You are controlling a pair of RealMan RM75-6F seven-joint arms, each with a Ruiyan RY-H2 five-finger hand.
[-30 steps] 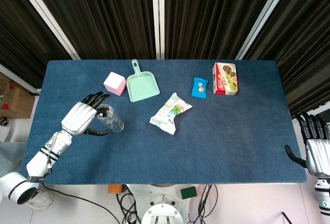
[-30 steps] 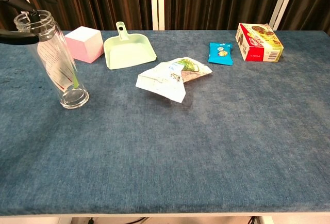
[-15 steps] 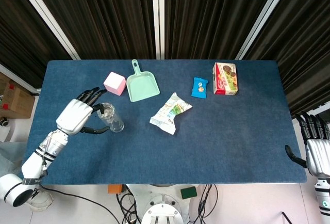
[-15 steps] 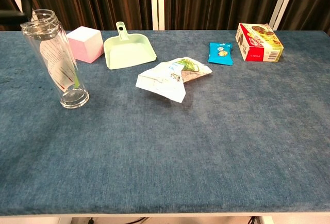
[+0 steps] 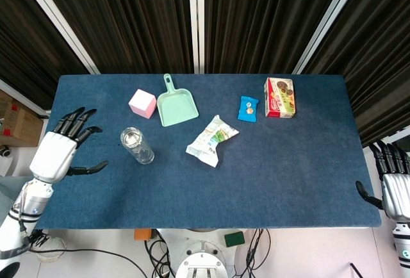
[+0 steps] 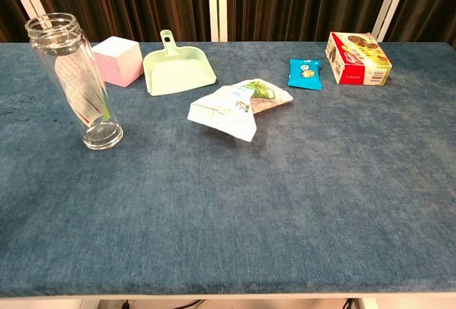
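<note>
A clear open-topped bottle (image 5: 136, 145) (image 6: 76, 81) stands upright on the left part of the blue table (image 5: 282, 163). My left hand (image 5: 59, 152) hovers at the table's left edge, well apart from the bottle, with fingers spread and nothing in it. My right hand (image 5: 394, 188) hangs beyond the table's right front corner, fingers apart and empty. Neither hand shows in the chest view.
Behind the bottle sit a pink cube (image 5: 142, 103) (image 6: 116, 60) and a mint dustpan (image 5: 175, 104) (image 6: 177, 69). A crumpled white snack bag (image 5: 211, 139) (image 6: 238, 107) lies mid-table. A small blue packet (image 5: 247, 108) (image 6: 305, 73) and a cookie box (image 5: 280, 97) (image 6: 358, 57) lie at the back right.
My left hand has let go of the bottle and drawn away leftward to the table edge. The bottle stays upright where it was. The right hand has not moved.
</note>
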